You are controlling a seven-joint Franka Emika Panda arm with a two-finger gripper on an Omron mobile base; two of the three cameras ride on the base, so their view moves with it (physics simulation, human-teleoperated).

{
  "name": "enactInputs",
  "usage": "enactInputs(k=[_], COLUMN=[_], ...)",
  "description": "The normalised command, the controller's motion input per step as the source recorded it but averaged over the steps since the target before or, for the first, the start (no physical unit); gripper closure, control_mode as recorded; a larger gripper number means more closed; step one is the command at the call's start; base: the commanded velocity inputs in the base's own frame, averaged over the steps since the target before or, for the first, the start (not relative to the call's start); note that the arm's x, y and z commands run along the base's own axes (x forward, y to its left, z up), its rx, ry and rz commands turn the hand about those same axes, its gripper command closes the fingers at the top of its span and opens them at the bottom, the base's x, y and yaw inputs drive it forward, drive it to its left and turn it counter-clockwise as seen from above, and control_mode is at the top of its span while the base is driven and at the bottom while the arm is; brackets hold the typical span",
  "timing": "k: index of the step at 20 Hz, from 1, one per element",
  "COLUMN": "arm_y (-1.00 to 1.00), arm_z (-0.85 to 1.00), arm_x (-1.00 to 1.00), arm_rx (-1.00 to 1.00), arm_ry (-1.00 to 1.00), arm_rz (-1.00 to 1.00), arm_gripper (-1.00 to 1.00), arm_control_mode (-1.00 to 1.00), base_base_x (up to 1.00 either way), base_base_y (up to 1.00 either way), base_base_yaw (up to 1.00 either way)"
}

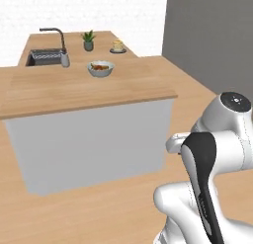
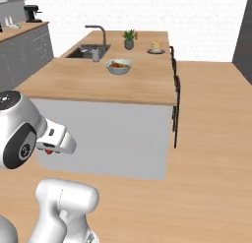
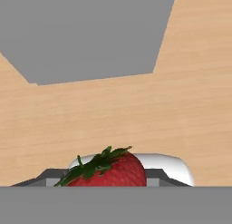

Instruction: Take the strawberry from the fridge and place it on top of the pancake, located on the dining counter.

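The strawberry [image 3: 115,172], bright red with a green leafy cap, sits at the bottom of the hand view with my gripper [image 3: 108,182] shut on it. From the right base view it is a small red speck [image 2: 47,151] under my white hand, low in front of the dining counter's [image 2: 98,82] grey side. The pancake [image 1: 117,45] [image 2: 156,45] is a small tan stack on a dark plate at the far end of the light-wood counter top [image 1: 74,90]. The fridge is out of view.
On the counter stand a white bowl [image 1: 101,68] [image 2: 119,66], a potted plant [image 1: 88,40] [image 2: 129,39] and a sink with a dark faucet [image 1: 54,38] [image 2: 98,35]. Dark stools [image 2: 174,89] line its right side. A wall counter [image 2: 24,45] runs far left. A grey wall [image 1: 212,40] rises on the right.
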Motion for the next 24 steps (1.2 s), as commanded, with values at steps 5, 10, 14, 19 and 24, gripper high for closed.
enactInputs(k=[5, 10, 14, 19, 24], arm_y=[0.00, 0.00, 0.00, 0.00, 0.00], arm_z=[0.00, 0.00, 0.00, 0.00, 0.00], arm_x=[0.00, 0.00, 0.00, 0.00, 0.00], arm_rx=[0.00, 0.00, 0.00, 0.00, 0.00], arm_ry=[0.00, 0.00, 0.00, 0.00, 0.00], arm_rz=[0.00, 0.00, 0.00, 0.00, 0.00], arm_gripper=[1.00, 1.00, 1.00, 1.00, 1.00], arm_control_mode=[1.00, 1.00, 1.00, 1.00, 1.00], base_base_x=[0.52, 0.59, 0.56, 0.58, 0.50], base_base_y=[-1.00, -1.00, -1.00, -1.00, -1.00], base_base_yaw=[0.30, 0.36, 0.36, 0.36, 0.27])
